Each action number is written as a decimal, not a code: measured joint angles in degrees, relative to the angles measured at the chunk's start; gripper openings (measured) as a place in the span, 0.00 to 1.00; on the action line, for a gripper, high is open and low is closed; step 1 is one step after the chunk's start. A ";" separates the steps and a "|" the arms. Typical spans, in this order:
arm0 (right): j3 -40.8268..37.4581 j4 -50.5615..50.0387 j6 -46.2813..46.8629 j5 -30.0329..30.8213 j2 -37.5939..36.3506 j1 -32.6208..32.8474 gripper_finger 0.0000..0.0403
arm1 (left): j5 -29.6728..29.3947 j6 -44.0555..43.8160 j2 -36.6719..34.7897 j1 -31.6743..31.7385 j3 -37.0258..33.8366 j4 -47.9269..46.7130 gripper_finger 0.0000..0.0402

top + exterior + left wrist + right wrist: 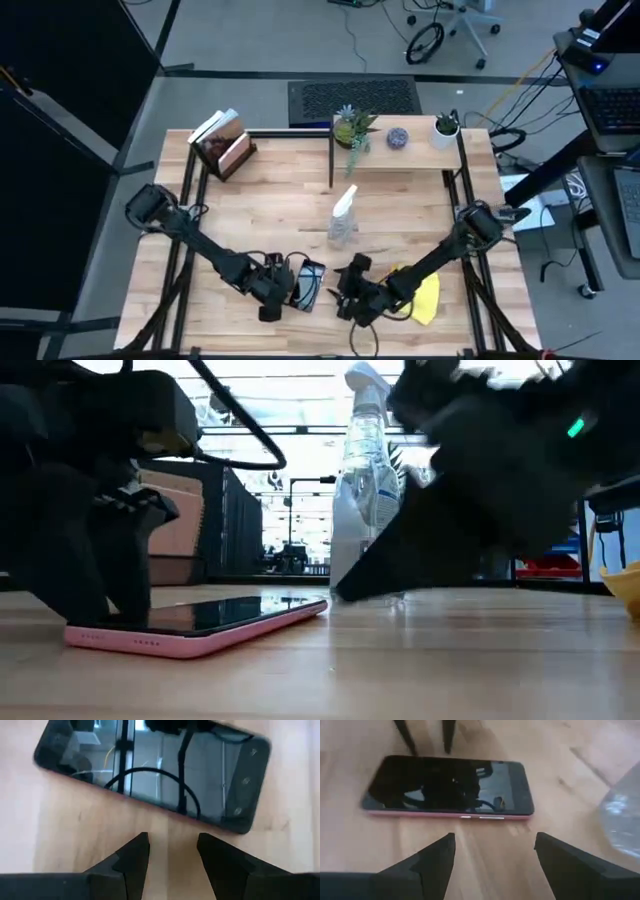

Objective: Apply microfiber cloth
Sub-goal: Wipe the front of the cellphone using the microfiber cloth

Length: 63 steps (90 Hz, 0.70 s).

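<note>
Only the high view shows the whole layout: the bright yellow soft microfiber cloth (424,297) lies crumpled on the pale wooden plank surface (260,200) near its front edge, partly under the right arm, and the dark glass-faced phone in a pink case (309,284) lies flat between the two grippers. The low view catches just a yellow sliver of that cloth (623,578) at its far edge, yet it shows the phone's pink rim (200,626) resting flush on the wood and the clear plastic spray bottle with a white trigger head (366,480) standing upright behind it. From above, that bottle (344,215) stands near the middle of the surface, well apart from the cloth. The left gripper (274,296) sits just beside the phone on its left side; its wrist view shows the fingers parted by a narrow gap, gripping nothing, with the phone's screen (160,775) just ahead of the tips. The right gripper (352,296) hangs on the phone's other side, between phone and cloth; its wrist view shows the fingers spread wide and empty, the phone (447,786) lying crosswise beyond them and a blurred part of the bottle (620,817) at the edge.
</note>
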 joint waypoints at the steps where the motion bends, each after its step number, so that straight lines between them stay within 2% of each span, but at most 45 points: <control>1: 0.00 0.15 0.17 0.02 0.24 -0.24 0.64 | 0.01 0.00 0.16 0.00 0.00 0.43 0.41; 20: 0.00 0.61 -0.56 -0.39 1.01 -3.44 0.64 | 1.20 0.00 1.15 0.07 -0.11 9.05 0.41; 28: 0.00 -2.80 -2.81 -4.38 -1.25 -4.15 0.64 | 1.58 0.23 1.09 0.49 -0.11 9.13 0.41; 37: -0.02 -10.53 -1.26 -11.66 -7.41 -4.03 0.64 | 3.09 -1.79 -0.32 0.67 0.13 6.16 0.41; 48: 0.07 -21.77 3.54 -19.65 -18.05 -0.97 0.64 | 3.54 -2.91 -2.47 0.72 3.15 1.77 0.41; 63: 0.07 -40.16 16.07 -21.23 -28.00 6.13 0.64 | -5.43 3.05 -4.59 1.35 6.12 3.44 0.41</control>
